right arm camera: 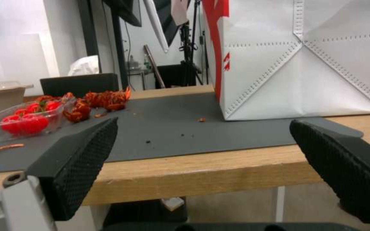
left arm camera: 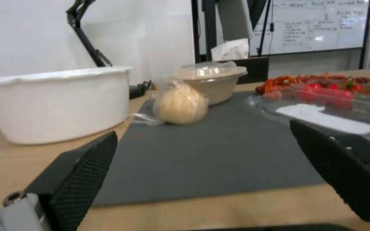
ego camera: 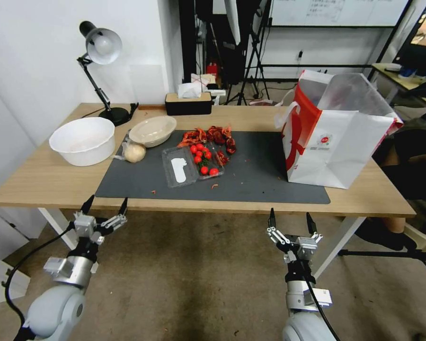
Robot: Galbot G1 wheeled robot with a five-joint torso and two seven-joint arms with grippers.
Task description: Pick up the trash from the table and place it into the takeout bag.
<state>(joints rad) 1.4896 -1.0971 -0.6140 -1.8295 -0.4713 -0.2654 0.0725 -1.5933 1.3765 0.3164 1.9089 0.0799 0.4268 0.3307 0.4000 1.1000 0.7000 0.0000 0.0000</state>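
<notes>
Fingers of left gripper (ego camera: 104,206) and right gripper (ego camera: 291,220) spread; takeout bag (ego camera: 338,142) interior hidden.

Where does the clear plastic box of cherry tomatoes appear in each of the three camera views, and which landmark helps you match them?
Head view: the clear tomato box lies open at mid-mat, right of the bagged bun.
Left wrist view: the box sits beyond the left gripper, across the mat from the bun.
Right wrist view: the box lies beyond the right gripper.
Shared landmark: the dark grey mat.
</notes>
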